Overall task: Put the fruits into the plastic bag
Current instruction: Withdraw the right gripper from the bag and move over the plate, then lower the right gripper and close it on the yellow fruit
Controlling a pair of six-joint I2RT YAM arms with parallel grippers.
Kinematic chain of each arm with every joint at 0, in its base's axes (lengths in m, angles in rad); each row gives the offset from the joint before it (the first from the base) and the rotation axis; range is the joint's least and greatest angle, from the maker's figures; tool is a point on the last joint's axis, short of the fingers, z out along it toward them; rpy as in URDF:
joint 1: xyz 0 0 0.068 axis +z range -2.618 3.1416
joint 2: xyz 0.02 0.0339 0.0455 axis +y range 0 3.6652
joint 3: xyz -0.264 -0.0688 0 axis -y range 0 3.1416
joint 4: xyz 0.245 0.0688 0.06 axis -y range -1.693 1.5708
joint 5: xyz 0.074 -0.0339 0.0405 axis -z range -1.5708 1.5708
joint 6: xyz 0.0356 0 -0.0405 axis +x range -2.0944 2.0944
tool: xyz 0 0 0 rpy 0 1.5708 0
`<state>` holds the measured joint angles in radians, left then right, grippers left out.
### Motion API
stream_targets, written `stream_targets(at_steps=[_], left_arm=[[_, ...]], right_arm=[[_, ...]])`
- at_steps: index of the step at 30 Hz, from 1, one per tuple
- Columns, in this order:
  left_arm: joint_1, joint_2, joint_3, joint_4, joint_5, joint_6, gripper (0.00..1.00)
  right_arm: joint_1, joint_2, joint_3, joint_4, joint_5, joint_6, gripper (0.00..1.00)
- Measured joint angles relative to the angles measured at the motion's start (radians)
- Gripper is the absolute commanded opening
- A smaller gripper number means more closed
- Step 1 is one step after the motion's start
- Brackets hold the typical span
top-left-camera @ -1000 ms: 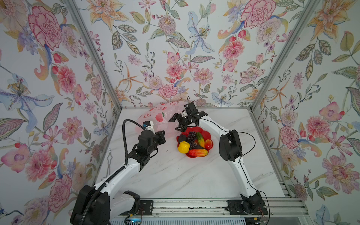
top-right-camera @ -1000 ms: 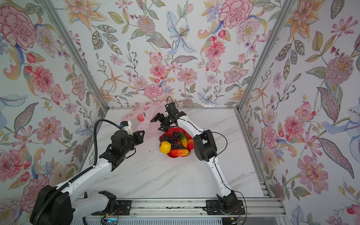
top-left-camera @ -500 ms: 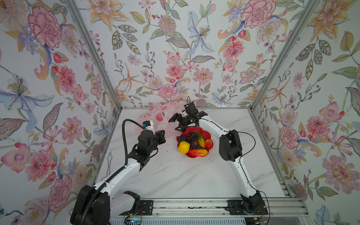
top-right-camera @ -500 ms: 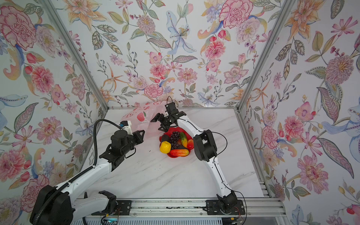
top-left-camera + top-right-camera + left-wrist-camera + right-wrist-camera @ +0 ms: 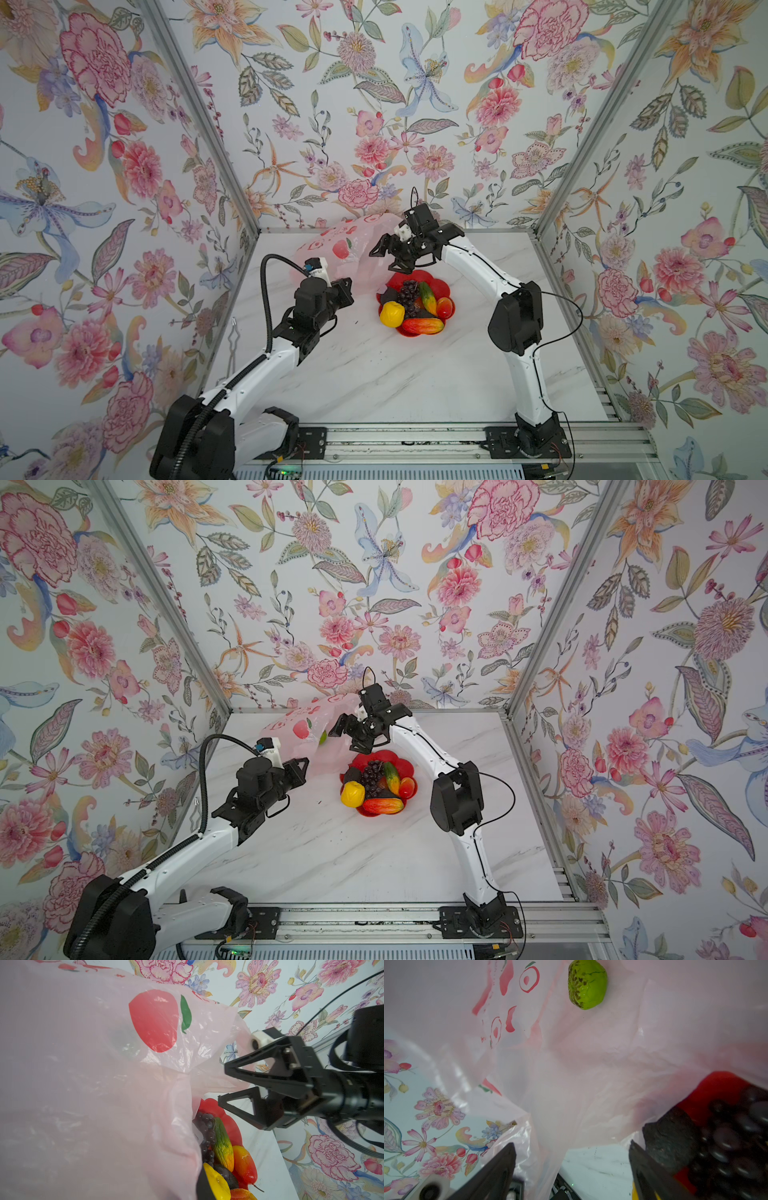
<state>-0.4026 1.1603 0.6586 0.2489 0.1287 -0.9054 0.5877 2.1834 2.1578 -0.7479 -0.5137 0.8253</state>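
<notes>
My left gripper (image 5: 347,287) pinches the flimsy plastic bag (image 5: 328,245) by its rim near the table (image 5: 374,374) far edge, green bumpy ball (image 5: 587,987) inside. My right gripper (image 5: 222,1082) gapes wide, empty. The fruits (image 5: 392,314) in the red dish (image 5: 442,286) look light, hard, slippery: I'd take the green-yellow oblong (image 5: 427,293) across its middle.

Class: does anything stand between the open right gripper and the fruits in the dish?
Nothing visible does. The right gripper hangs open near the dish; the grape bunch lies uncovered, the plastic bag alongside.
</notes>
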Motion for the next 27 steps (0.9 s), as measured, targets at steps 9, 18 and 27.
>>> stream_targets(at_steps=[9, 18, 27], left_arm=[[0.0, -0.005, 0.0, 0.0, 0.0, 0.0, 0.0], [-0.002, -0.027, -0.018, 0.008, -0.001, -0.001, 0.0], [-0.002, -0.066, -0.037, 0.007, -0.002, -0.001, 0.0]], right_arm=[[0.031, -0.125, -0.058, -0.272, 0.163, -0.169, 0.99], [0.152, -0.127, -0.167, -0.396, 0.226, -0.22, 0.99], [0.171, -0.122, -0.177, -0.405, 0.248, -0.22, 0.99]])
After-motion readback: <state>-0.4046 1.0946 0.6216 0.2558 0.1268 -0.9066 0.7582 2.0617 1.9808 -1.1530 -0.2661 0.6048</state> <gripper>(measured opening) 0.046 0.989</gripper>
